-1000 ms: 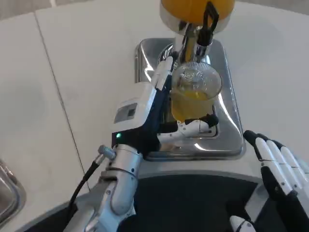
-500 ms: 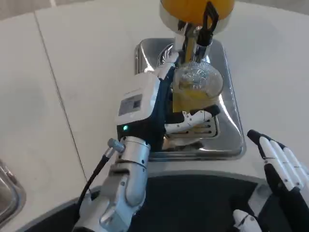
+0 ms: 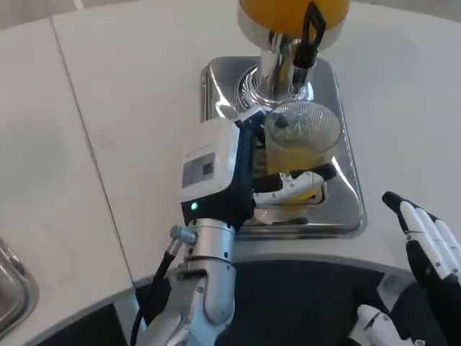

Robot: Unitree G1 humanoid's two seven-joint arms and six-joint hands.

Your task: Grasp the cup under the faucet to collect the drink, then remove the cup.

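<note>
We see the left hand (image 3: 241, 176) wrapped around one clear cup (image 3: 301, 144) of orange drink, fingers curled across its near side; the cup stands upright, its long axis vertical, over the steel drip tray (image 3: 344, 205), just below and in front of the faucet (image 3: 306, 43) of the orange-filled dispenser (image 3: 292, 14); the cup sits to the right of the hand's white back, so the grasp comes from the cup's left side. The right hand (image 3: 432, 249) waits at the lower right edge, fingers straight and apart, holding nothing, well apart from the cup; the left is plainly the nearer. We count one cup, two trays, one faucet, two hands. The cup looks partly filled; we judge the filling done or nearly so, and the removal should draw it toward the robot, clear of the spout above.
</note>
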